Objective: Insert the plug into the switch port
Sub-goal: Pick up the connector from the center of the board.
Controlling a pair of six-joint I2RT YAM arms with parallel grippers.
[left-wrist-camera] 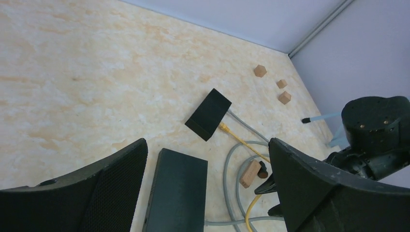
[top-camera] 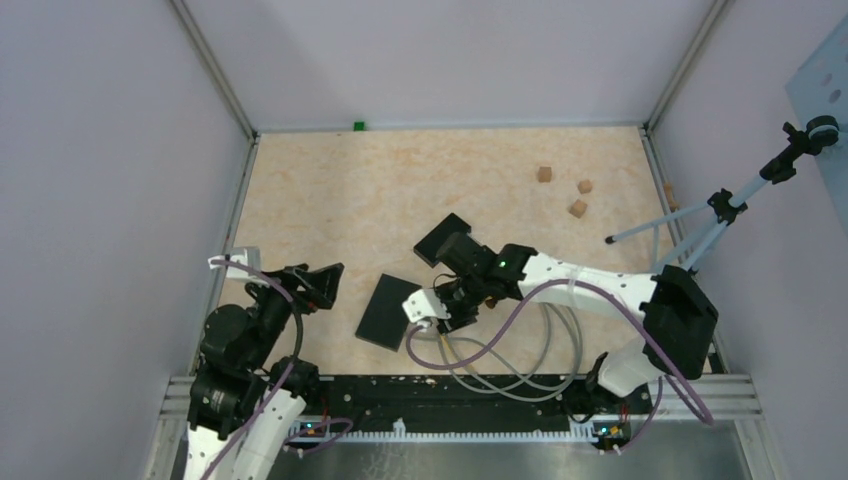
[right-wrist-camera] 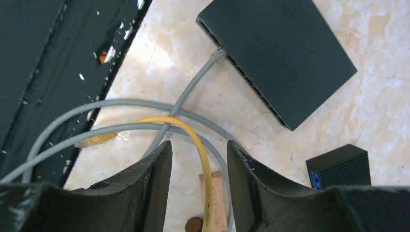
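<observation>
Fingers of right gripper (right-wrist-camera: 198,145) sit half open astride yellow cable (right-wrist-camera: 162,119); left gripper (left-wrist-camera: 208,143) fingers wide, empty

grey cable loops (right-wrist-camera: 121,102) and yellow cable (right-wrist-camera: 193,133) across the way to the switch (right-wrist-camera: 285,53), bare tabletop (top-camera: 400,180) beyond

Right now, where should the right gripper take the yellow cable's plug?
Grip the yellow plug by its long sides, coming straight down. It lies flat, close alongside a grey cable, so a sideways approach would likely snag that. The right gripper now straddles the yellow cable well back from the plug, open.
</observation>
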